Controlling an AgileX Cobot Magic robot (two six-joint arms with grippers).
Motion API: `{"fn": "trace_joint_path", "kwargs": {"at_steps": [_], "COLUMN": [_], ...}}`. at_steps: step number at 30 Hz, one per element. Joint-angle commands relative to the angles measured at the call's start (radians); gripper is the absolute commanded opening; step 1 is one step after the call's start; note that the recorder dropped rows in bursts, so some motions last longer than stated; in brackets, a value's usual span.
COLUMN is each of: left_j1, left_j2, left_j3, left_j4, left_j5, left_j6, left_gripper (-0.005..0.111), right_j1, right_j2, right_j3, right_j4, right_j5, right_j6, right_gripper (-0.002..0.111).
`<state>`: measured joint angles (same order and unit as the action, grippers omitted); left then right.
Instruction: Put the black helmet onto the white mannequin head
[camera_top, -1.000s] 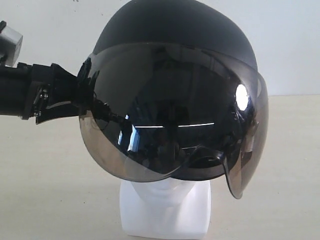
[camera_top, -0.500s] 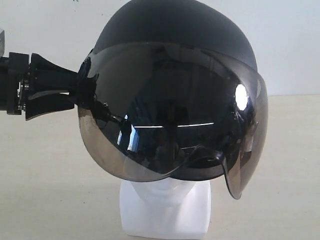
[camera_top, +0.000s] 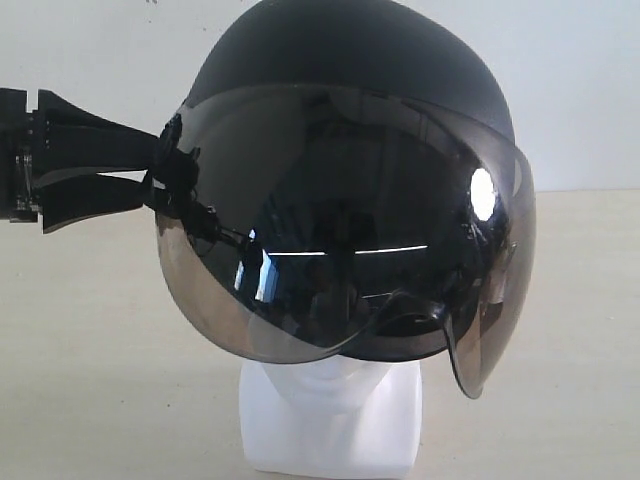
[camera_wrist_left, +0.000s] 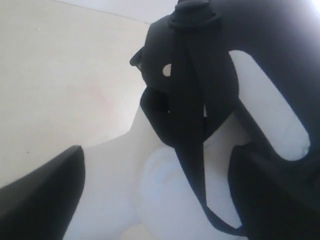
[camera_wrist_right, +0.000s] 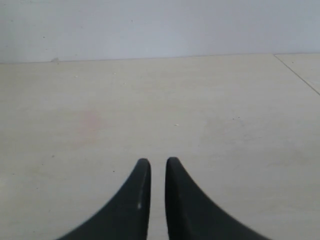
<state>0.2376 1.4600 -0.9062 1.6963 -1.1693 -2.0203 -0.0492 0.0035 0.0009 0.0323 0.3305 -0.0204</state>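
Helmet (camera_top: 350, 60) seated over head (camera_top: 330, 420), visor covering the face, only neck and base showing below, left gripper (camera_top: 150, 175) beside the helmet's side near the visor pivot, jaws parted, holding nothing, strap (camera_wrist_left: 190, 150) hanging between them, right gripper (camera_wrist_right: 155, 161) closed and empty above table (camera_wrist_right: 100, 100)

Extends the left pincer (camera_top: 148, 180) level with fingers spread wide; holds the right pincer (camera_wrist_right: 158, 162) nearly closed, empty.

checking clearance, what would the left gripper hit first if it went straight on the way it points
Most likely the side of the black helmet: the open left gripper points at its strap by the visor pivot, with the white mannequin head just behind. Exact depth is unclear.
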Motion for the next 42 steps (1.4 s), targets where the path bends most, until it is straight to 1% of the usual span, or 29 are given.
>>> {"fn": "trace_joint_path", "kwargs": {"at_steps": [1, 9, 14, 23, 25, 28, 29, 31, 32, 33, 34, 35, 36, 42], "left_j1": [0.002, 0.004, 0.046, 0.051, 0.076, 0.152, 0.167, 0.184, 0.184, 0.184, 0.184, 0.184, 0.184, 0.188], "left_j2": [-0.005, -0.007, -0.007, -0.007, -0.009, -0.012, -0.012, -0.012, -0.012, -0.012, -0.012, -0.012, -0.012, -0.022], "left_j3": [-0.007, -0.007, -0.007, -0.007, -0.007, -0.007, -0.007, -0.007, -0.007, -0.007, -0.007, -0.007, -0.007, 0.0], "left_j4": [0.012, 0.019, 0.037, 0.048, 0.048, 0.048, 0.048, 0.034, 0.005, -0.01, -0.015, -0.017, -0.017, -0.1], "left_j5": [-0.03, -0.039, -0.041, -0.008, -0.037, -0.052, -0.052, -0.052, -0.052, -0.052, -0.052, -0.052, -0.052, -0.052], "left_j6": [0.004, 0.001, -0.006, -0.006, -0.019, -0.038, -0.054, -0.061, -0.056, -0.051, -0.051, -0.051, -0.054, -0.081], "left_gripper": [0.074, 0.074, 0.074, 0.074, 0.074, 0.073, 0.071, 0.057, 0.041, 0.03, 0.022, 0.011, 0.004, 0.004], "right_j1": [-0.001, -0.001, -0.001, -0.001, -0.001, -0.001, -0.001, -0.001, -0.001, -0.001, -0.001, -0.001, -0.001, -0.001], "right_j2": [-0.003, -0.003, -0.003, -0.003, -0.003, -0.003, -0.003, -0.003, -0.003, -0.003, -0.003, -0.003, -0.003, -0.003], "right_j3": [-0.001, -0.001, -0.001, -0.001, -0.001, -0.001, -0.001, -0.001, -0.001, -0.001, -0.001, -0.001, -0.001, -0.001], "right_j4": [-0.001, -0.001, -0.001, -0.001, -0.001, -0.001, -0.001, -0.001, -0.001, -0.001, -0.001, -0.001, -0.001, -0.001], "right_j5": [-0.009, -0.009, -0.009, -0.009, -0.009, -0.009, -0.009, -0.009, -0.009, -0.009, -0.009, -0.009, -0.009, -0.009], "right_j6": [-0.001, -0.001, -0.001, -0.001, -0.001, -0.001, -0.001, -0.001, -0.001, -0.001, -0.001, -0.001, -0.001, -0.001], "right_gripper": [0.012, 0.012, 0.012, 0.012, 0.012, 0.012, 0.012, 0.012, 0.012, 0.012, 0.012, 0.012, 0.012, 0.012]}}
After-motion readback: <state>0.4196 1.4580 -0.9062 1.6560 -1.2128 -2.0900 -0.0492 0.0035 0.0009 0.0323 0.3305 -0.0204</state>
